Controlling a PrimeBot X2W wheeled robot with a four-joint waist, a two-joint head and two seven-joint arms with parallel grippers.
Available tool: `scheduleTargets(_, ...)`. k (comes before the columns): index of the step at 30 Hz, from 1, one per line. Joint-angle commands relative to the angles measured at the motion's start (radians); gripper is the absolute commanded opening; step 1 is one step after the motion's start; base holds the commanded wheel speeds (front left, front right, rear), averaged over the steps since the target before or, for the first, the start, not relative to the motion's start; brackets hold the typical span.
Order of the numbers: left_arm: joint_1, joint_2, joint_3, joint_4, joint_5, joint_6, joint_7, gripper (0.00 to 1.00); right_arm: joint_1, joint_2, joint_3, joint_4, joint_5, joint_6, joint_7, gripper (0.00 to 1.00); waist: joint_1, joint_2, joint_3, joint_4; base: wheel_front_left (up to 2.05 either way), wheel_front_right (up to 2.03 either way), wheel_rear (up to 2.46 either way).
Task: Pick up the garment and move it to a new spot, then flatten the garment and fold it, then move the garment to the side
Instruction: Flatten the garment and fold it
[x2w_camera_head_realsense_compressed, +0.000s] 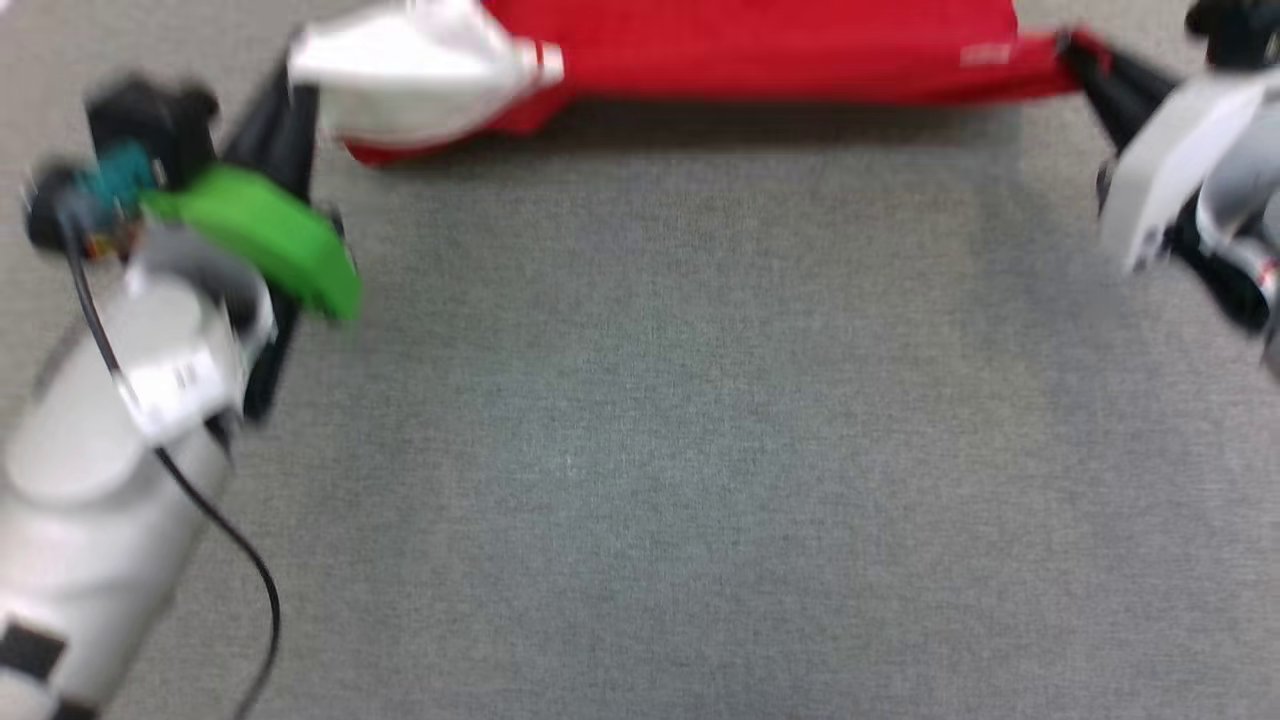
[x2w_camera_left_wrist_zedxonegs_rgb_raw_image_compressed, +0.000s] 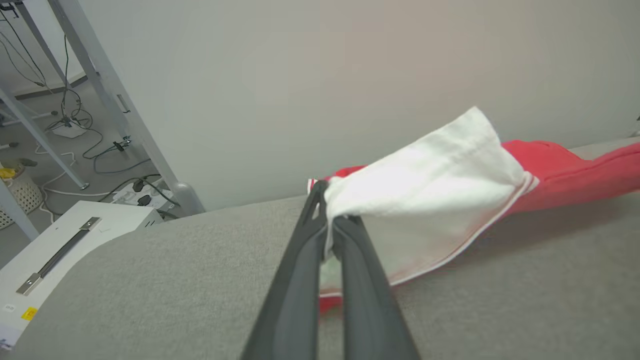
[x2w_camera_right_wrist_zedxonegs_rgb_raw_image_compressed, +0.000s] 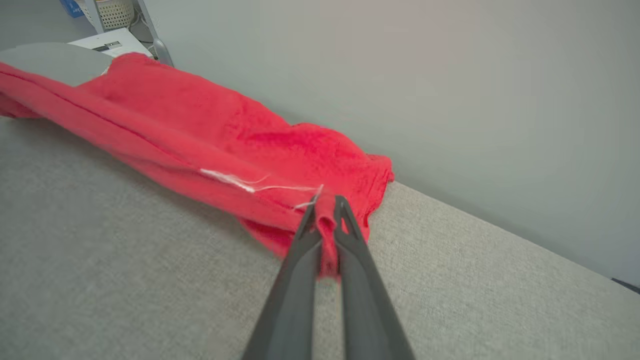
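The garment (x2w_camera_head_realsense_compressed: 780, 45) is held at two ends, one end by each gripper. The left gripper (x2w_camera_left_wrist_zedxonegs_rgb_raw_image_compressed: 330, 212) is shut tight on the white sleeve (x2w_camera_left_wrist_zedxonegs_rgb_raw_image_compressed: 430, 170), and a fold of white cloth is pinched between its two dark fingers (x2w_camera_left_wrist_zedxonegs_rgb_raw_image_compressed: 295, 280). The sleeve is puffed out past the tips, and a thin red stripe is seen along its edge. The right gripper (x2w_camera_right_wrist_zedxonegs_rgb_raw_image_compressed: 326, 210) is shut as well. A small bunch of red cloth is squeezed between its fingers (x2w_camera_right_wrist_zedxonegs_rgb_raw_image_compressed: 295, 280) at the other end of the garment. A thin white line (x2w_camera_right_wrist_zedxonegs_rgb_raw_image_compressed: 250, 186), like a thread, is seen on the red cloth just beside the tips.

Between the two grippers the red cloth is pulled out into a long band. In the head view it is stretched across the top, at the far side of the grey table (x2w_camera_head_realsense_compressed: 640, 420). A dark shadow is cast under it on the table.

The head view is blurred. A green cover (x2w_camera_head_realsense_compressed: 260, 240) and a black cable (x2w_camera_head_realsense_compressed: 200, 500) are seen on the left arm. Past the corner of the table, a white box with a metal handle (x2w_camera_left_wrist_zedxonegs_rgb_raw_image_compressed: 60, 250), grey metal legs (x2w_camera_left_wrist_zedxonegs_rgb_raw_image_compressed: 100, 85) and cords on the floor (x2w_camera_left_wrist_zedxonegs_rgb_raw_image_compressed: 75, 125) are seen.
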Motion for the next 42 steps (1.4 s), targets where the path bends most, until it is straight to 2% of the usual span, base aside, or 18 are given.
scheduleTargets(1,0.073,0.013,0.001,-0.030,-0.020,0.024,-0.011,0.00,0.054,-0.014,0.010,-0.018,0.017,-0.001,-0.012,0.00,0.0000,0.0000,-0.103,0.004,0.00,0.00,0.00)
scheduleTargets(9,0.485,0.066,-0.002,-0.249,-0.082,0.181,-0.024,0.00,0.364,-0.078,0.031,-0.118,0.052,-0.001,-0.035,0.00,0.0000,0.0000,-0.220,-0.007,0.00,0.00,0.00)
scheduleTargets(16,0.751,0.085,-0.020,-0.393,-0.126,0.293,-0.027,0.00,0.621,-0.103,-0.053,-0.182,0.070,-0.001,-0.045,0.00,0.0000,0.0000,-0.287,-0.020,0.00,0.00,0.00)
scheduleTargets(21,0.857,0.081,-0.038,-0.424,-0.154,0.320,-0.020,0.00,0.777,-0.111,-0.124,-0.254,0.041,-0.001,-0.017,0.00,0.0000,0.0000,-0.317,-0.032,0.00,0.00,0.00)
scheduleTargets(27,0.949,0.074,-0.046,-0.428,-0.177,0.333,-0.025,0.00,0.947,-0.095,-0.257,-0.353,-0.007,-0.001,0.040,0.00,0.0000,0.0000,-0.347,-0.036,0.00,0.00,0.00)
scheduleTargets(33,1.017,0.077,-0.061,-0.427,-0.200,0.329,-0.021,0.00,1.165,-0.049,-0.406,-0.500,-0.057,-0.001,0.164,0.00,0.0000,0.0000,-0.357,-0.035,0.00,0.00,0.00)
scheduleTargets(38,0.964,0.086,-0.076,-0.423,-0.157,0.305,-0.019,0.00,1.221,0.002,-0.502,-0.579,-0.101,-0.001,0.232,0.00,0.0000,0.0000,-0.351,-0.028,0.00,0.00,0.00)
scheduleTargets(41,0.877,0.104,-0.085,-0.420,-0.118,0.277,0.008,0.00,1.215,0.026,-0.555,-0.620,-0.129,-0.001,0.267,0.00,0.0000,0.0000,-0.335,-0.023,0.00,0.00,0.00)
scheduleTargets(42,0.775,0.116,-0.097,-0.413,-0.077,0.248,0.050,0.00,1.188,0.045,-0.604,-0.652,-0.146,-0.001,0.297,0.00,0.0000,0.0000,-0.309,-0.025,0.00,0.00,0.00)
